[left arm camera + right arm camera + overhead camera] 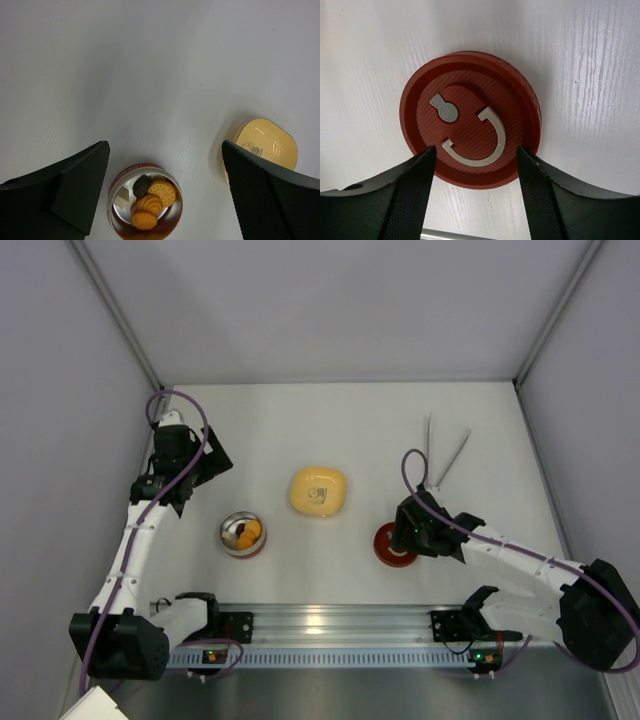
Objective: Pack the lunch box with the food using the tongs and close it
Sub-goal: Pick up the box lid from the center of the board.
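The lunch box, round silver metal with a red band, stands uncovered at the near left, and the food lies inside it. In the left wrist view the lunch box holds orange biscuits and a dark brown piece. My left gripper hangs open above and behind it, its fingers wide apart. The tongs lie loose on the table at the far right. My right gripper stands open just over a flat red disc with a white mark, its fingertips over the disc's near part.
A yellow rounded-square dish sits mid-table between the lunch box and the red disc; it also shows at the right of the left wrist view. White walls enclose the table on three sides. A metal rail runs along the near edge.
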`<state>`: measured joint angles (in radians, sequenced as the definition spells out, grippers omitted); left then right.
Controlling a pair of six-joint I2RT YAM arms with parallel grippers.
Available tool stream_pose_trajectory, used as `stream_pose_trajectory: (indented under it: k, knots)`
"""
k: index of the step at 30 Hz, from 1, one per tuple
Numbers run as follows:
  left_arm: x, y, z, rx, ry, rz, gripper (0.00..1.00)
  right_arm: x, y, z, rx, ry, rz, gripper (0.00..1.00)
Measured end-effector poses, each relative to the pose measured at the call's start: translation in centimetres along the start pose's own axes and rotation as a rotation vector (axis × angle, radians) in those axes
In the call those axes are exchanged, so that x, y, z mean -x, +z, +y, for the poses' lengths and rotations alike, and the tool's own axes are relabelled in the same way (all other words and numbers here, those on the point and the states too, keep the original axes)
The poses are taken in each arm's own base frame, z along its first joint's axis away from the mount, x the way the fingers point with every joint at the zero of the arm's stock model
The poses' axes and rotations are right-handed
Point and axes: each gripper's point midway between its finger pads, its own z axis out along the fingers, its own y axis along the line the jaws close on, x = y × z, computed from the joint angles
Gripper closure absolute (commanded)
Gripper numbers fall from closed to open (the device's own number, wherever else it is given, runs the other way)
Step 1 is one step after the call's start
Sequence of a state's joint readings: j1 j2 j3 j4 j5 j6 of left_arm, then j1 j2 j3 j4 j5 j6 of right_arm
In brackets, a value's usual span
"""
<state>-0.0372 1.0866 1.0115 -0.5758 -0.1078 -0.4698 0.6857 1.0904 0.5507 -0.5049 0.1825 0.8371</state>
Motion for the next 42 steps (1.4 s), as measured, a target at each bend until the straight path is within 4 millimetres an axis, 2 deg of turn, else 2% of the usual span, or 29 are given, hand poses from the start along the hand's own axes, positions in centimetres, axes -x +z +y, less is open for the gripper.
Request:
stream_pose_trajectory:
  k: [4, 9, 20, 30, 42]
  knots:
    - [0.0, 0.0, 0.0, -0.001, 0.0, 0.001, 0.01, -0.3, 0.5, -0.6, -0.029, -0.042, 0.017, 0.34]
    - [-0.1, 0.0, -0.1, -0.006, 0.0, 0.003, 0.01, 0.0, 0.9, -0.2, -0.051, -0.111, 0.013, 0.31]
    - [-0.1, 0.0, -0.1, -0.006, 0.0, 0.003, 0.01, 1.6, 1.2, 2.4, -0.096, -0.255, -0.046, 0.28]
    - [-0.1, 0.0, -0.1, -0.006, 0.0, 0.004, 0.01, 0.9, 2.0, 1.7, -0.175, -0.352, -0.046, 0.28]
    - [-0.1, 0.1, -0.1, -0.006, 0.0, 0.007, 0.01, 0.6, 2.4, 2.1, -0.145, -0.371, -0.041, 0.32]
